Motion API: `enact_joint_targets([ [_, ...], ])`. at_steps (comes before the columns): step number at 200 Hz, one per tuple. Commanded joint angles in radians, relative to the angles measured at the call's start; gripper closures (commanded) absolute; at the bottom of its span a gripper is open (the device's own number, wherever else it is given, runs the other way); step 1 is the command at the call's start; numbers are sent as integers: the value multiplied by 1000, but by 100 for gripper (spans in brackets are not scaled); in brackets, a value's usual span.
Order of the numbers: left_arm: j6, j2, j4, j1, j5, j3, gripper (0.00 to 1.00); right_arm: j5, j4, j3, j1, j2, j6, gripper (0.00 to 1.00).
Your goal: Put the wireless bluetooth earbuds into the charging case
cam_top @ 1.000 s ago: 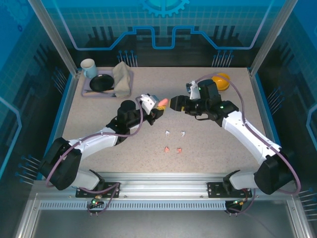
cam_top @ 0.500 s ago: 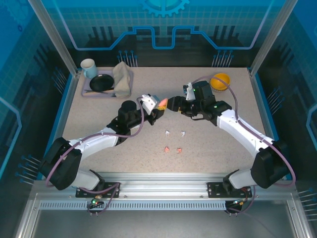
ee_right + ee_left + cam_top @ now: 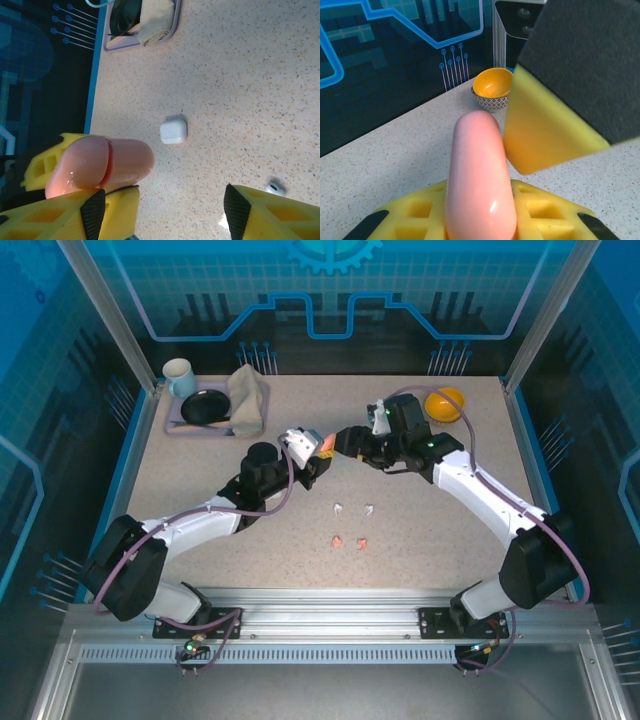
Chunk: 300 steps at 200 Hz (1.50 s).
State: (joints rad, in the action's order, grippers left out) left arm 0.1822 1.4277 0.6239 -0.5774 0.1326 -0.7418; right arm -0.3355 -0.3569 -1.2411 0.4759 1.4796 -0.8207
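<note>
The table (image 3: pixel 173 481) carries a tray (image 3: pixel 172 426) in its far left corner and an orange bowl (image 3: pixel 445 402) at the far right, both well apart from the work. Above the middle, the left gripper (image 3: pixel 316 454) is closed tight on a pink case (image 3: pixel 480 170) and holds it in the air, the rounded free end pointing toward the right gripper (image 3: pixel 346 440). That one has its jaws wide and holds nothing; one pad (image 3: pixel 540 130) stands just beside the case, and the other is apart from it. The case looks closed, with a thin seam (image 3: pixel 107 159) around it, so the step in hand is probably to open the lid. To do this well, the right gripper should come further over the free end, so that both pads take only the part beyond the seam. Then it should close softly and swing that part open while the left gripper holds firm, because the glossy shell may slip. A white case (image 3: pixel 173 131) lies on the table. The four earbuds (image 3: pixel 340 508) lie on the table nearer to the arm bases, two white and two pink, none inserted yet.
</note>
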Motion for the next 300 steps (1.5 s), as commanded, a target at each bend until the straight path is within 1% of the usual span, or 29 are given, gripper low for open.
enact_joint_targets([
  [1,-2,17,-6,-61,119,-3,100,-2,121,-70,-18,11,-40,33],
  [34,-13,19,-3,-61,116,10,100,-14,128,-88,-26,10,-51,33],
  [66,-35,16,18,-60,108,25,100,9,112,-72,-36,-3,-49,33],
  [103,-86,9,58,-58,85,39,100,29,89,20,-63,-86,-36,32],
  [124,-121,9,69,-53,86,32,100,4,83,78,-71,-133,-4,32],
  [149,-161,-1,20,-34,124,3,100,-44,116,158,-89,-198,73,32],
  [166,-232,-17,-75,1,191,-50,100,-91,156,211,-125,-237,118,33],
  [184,-335,-23,-159,45,289,-118,100,-175,229,270,-192,-267,116,33],
  [190,-375,-22,-175,60,307,-139,100,-196,259,285,-214,-273,107,33],
  [210,-514,-11,-237,95,358,-214,100,-222,346,313,-245,-271,32,33],
  [234,-703,38,-338,134,460,-334,100,-218,471,333,-232,-250,-92,33],
  [251,-809,79,-341,141,537,-392,100,-199,582,351,-216,-239,-184,32],
  [264,-892,107,-301,140,579,-412,100,-178,652,349,-200,-229,-234,32],
  [282,-1004,131,-222,141,594,-412,100,-156,713,330,-175,-215,-276,32],
  [300,-1049,140,-195,139,594,-412,100,-119,748,313,-154,-210,-304,32],
])
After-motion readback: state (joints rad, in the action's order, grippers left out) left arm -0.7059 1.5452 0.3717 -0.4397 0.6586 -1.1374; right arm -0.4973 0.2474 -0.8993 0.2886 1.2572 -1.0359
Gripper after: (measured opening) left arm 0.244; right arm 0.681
